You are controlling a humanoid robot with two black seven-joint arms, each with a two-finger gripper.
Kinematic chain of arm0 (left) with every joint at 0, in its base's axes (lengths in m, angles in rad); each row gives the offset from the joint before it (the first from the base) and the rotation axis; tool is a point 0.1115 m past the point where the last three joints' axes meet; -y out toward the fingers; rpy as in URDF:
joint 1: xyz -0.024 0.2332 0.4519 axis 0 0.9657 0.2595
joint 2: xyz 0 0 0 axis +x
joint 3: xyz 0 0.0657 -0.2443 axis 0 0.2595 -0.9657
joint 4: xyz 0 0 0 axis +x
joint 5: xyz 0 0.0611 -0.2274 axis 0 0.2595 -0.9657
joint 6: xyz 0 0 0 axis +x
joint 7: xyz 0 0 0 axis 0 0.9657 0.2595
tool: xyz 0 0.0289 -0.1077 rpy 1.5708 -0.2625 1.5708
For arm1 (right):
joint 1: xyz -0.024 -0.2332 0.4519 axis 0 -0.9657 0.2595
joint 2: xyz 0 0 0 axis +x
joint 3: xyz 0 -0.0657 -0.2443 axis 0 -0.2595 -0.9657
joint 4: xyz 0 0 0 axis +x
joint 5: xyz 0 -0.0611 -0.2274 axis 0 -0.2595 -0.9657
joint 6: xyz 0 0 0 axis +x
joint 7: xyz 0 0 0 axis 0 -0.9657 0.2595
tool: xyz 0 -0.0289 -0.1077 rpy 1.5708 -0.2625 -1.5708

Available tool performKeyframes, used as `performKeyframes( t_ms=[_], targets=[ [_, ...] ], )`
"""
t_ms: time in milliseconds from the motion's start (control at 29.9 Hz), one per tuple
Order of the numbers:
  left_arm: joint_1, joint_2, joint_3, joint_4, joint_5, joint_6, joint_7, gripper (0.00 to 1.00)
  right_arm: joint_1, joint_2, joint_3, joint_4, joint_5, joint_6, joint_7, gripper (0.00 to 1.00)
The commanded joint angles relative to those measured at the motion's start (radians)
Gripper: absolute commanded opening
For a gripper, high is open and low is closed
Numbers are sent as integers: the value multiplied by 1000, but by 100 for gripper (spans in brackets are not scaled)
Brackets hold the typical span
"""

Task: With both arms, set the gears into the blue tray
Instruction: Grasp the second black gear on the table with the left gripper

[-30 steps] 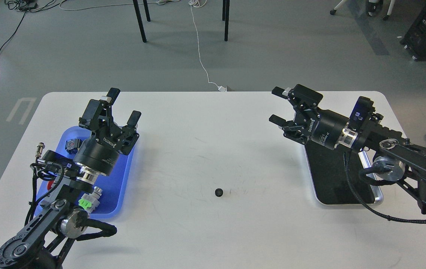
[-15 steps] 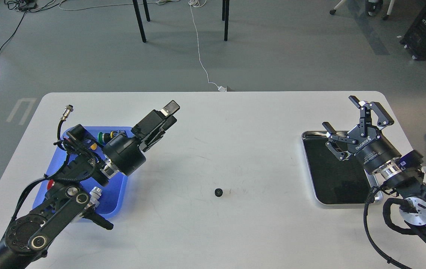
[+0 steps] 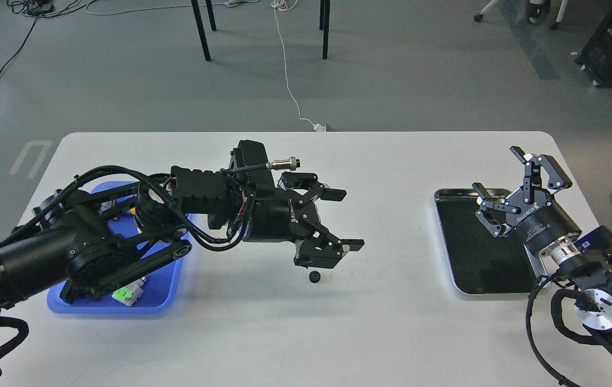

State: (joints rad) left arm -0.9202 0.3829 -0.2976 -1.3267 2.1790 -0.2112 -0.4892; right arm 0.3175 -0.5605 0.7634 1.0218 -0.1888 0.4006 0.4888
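One small black gear (image 3: 314, 277) lies on the white table near the middle. My left gripper (image 3: 346, 219) reaches out across the table and hangs well above the table behind the gear, fingers open and pointing right, nothing between them. The blue tray (image 3: 163, 290) sits at the left, mostly covered by my left arm; some coloured parts show in it. My right gripper (image 3: 504, 174) hovers open and empty over the far right.
A silver metal tray with a black inside (image 3: 472, 252) lies at the right under my right gripper. A green-tagged switch (image 3: 123, 294) rests in the blue tray. Chair legs and cables are on the floor beyond the table's far edge.
My left arm has swung right from over the blue tray to high above the table near the gear, with its gripper turned sideways. My right gripper has shifted right over the metal tray.
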Motion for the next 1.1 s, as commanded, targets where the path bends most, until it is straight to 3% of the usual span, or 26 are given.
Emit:
performKeyframes(
  t_ms=[0,167,468,768,1069],
  targets=[
    [-49,1,110,47,3,-10,1,98,2,-15,-1,3,0,0,0,97],
    [-34,1,152,66,3,-82,1,98,2,-30,-1,4,-1,1,0,97],
    [-5,-58,152,132,3,-82,1,96,0,-29,-12,3,-3,0,0,97],
    [43,-73,155,201,3,-74,1,80,0,-30,-12,3,-4,-2,0,97],
    [61,-91,153,253,3,-65,1,75,0,-28,-15,3,-9,-2,0,97]
  ],
)
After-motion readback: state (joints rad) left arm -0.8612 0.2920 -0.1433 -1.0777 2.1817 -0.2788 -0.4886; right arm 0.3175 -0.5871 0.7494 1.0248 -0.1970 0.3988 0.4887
